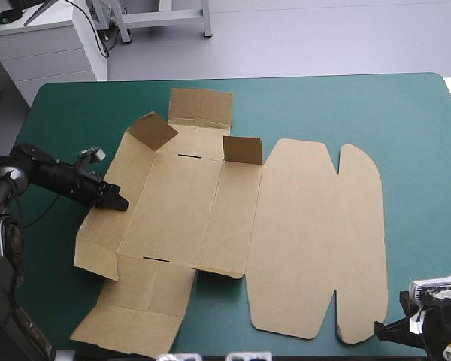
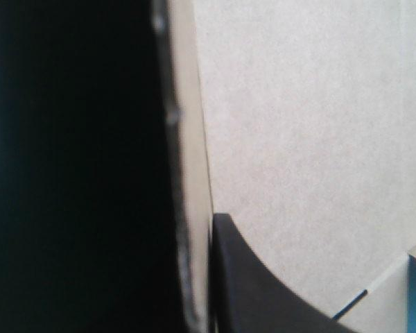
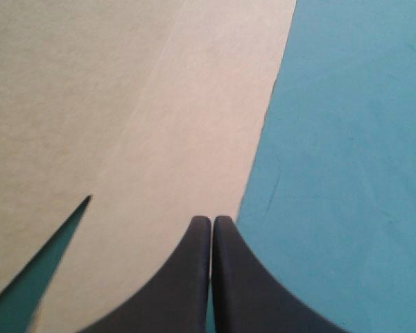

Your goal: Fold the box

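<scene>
While the box lies spread, left end effector pinching its edge, right end effector closed.

box mostly flat on the teal-green cover, wide lid panel forming its right half, lying flat. Two small flaps stand up at the box's far side. The box's left side panel is tilted up off the cover. left gripper touches that panel's outer edge. right gripper sits just beside the box's near right corner, off the board.
</scene>
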Action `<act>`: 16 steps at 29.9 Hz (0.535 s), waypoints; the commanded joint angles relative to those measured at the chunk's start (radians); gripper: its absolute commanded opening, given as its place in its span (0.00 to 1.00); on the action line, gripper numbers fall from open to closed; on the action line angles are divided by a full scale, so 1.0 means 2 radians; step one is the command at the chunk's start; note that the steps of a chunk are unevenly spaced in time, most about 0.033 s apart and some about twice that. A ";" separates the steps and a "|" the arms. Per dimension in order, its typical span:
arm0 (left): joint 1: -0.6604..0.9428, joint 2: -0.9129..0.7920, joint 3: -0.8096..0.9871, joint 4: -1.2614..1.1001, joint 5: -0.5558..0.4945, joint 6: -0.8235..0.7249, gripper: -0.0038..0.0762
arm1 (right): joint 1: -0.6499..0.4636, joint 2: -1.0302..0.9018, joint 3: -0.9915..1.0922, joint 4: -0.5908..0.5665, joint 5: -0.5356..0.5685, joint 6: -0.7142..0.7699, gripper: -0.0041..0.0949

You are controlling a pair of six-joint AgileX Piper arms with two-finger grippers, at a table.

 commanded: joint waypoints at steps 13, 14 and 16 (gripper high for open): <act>-0.175 -0.114 -0.280 0.185 0.020 0.002 0.04 | -0.005 0.006 -0.013 -0.001 -0.028 -0.003 0.04; -0.193 -0.119 -0.293 0.206 0.020 0.002 0.04 | -0.005 0.006 -0.013 -0.001 -0.028 -0.003 0.04; -0.233 -0.127 -0.312 0.242 0.011 0.001 0.04 | -0.005 0.006 -0.013 -0.001 -0.028 -0.003 0.04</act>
